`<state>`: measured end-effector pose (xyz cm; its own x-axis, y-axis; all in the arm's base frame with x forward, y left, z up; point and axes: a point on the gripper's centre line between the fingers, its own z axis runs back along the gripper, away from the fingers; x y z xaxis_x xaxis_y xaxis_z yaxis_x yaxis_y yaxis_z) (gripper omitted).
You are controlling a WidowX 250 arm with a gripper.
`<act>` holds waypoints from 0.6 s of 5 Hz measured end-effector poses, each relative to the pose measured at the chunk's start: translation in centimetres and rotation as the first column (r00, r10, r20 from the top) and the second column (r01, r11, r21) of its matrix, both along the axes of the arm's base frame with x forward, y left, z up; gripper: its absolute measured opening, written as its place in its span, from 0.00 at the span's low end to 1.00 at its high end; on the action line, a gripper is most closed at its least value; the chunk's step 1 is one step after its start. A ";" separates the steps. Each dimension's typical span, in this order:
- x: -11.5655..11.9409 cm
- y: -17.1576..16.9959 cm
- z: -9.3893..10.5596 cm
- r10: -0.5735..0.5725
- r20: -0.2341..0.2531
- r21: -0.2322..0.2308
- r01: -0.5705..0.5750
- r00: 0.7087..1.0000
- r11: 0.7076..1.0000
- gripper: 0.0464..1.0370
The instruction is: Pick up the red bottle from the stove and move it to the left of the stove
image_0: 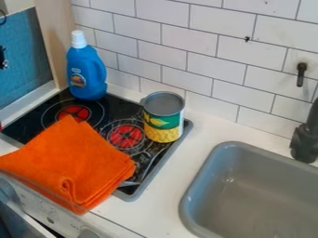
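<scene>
An orange cloth (71, 162) lies folded over the front left of the black stovetop (31, 118) and hangs over the counter's front edge. Upright at the stovetop's back corner is a blue bottle (87, 76) with a white cap. A can (164, 118) with a green and yellow label and a grey top stands on the stove's right side, beside a red burner (126, 136). Another red burner (73, 112) shows between the bottle and the cloth.
A grey sink (239, 195) is set into the white counter (208, 135) at the right, with a dark faucet (304, 142) behind it. White tiles line the back wall. A small black object (3, 58) shows at the left edge, before a blue panel (25, 60).
</scene>
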<state>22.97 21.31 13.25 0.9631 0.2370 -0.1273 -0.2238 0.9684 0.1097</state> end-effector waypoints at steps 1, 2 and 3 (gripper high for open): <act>-0.6 0.1 -0.4 -0.006 -0.025 0.000 0.006 1.000 1.000 0.31; -1.3 0.6 -0.7 0.007 -0.023 -0.013 -0.008 1.000 1.000 0.31; -1.6 0.4 -1.7 -0.008 -0.008 -0.037 0.007 1.000 0.999 0.31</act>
<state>21.41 21.67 11.55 0.9637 0.2248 -0.1440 -0.2158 0.9735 0.0758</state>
